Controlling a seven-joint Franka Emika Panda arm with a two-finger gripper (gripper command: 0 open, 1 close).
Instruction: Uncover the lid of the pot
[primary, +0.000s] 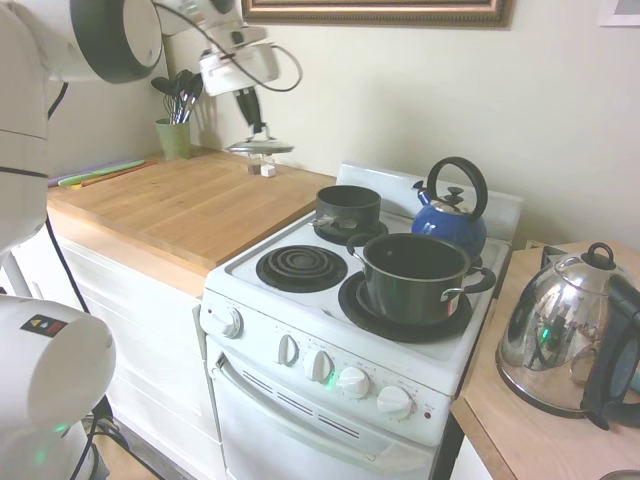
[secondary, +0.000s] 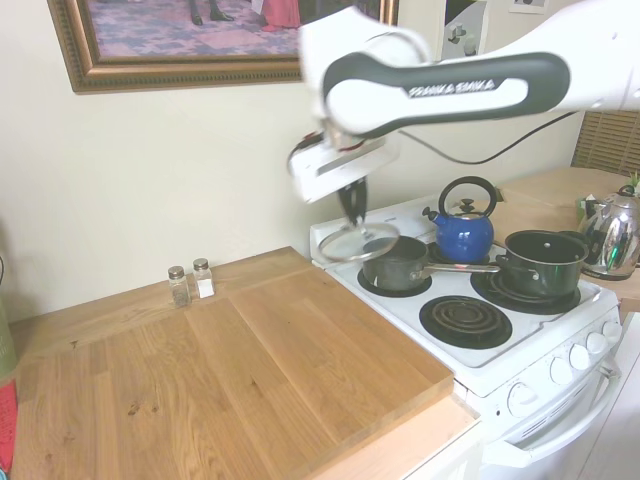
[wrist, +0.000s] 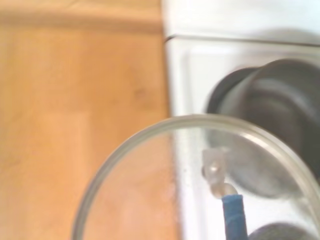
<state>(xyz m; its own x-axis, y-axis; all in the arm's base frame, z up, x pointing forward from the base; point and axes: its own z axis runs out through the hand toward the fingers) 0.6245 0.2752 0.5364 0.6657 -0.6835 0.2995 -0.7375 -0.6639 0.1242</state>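
The tool (secondary: 352, 208) is clamped on the looped handle of the lid (secondary: 360, 242) and holds it in the air, roughly level, clear of the pot (secondary: 395, 264). Relative to the pot, which sits open on a rear burner of the stove (primary: 300, 330), the lid hangs above and off to the side towards the wooden surface (secondary: 230, 380), over the seam where stove and surface meet. The blue kettle (primary: 450, 215) stands just beside the pot, the larger black pot (primary: 415, 275) in front of it
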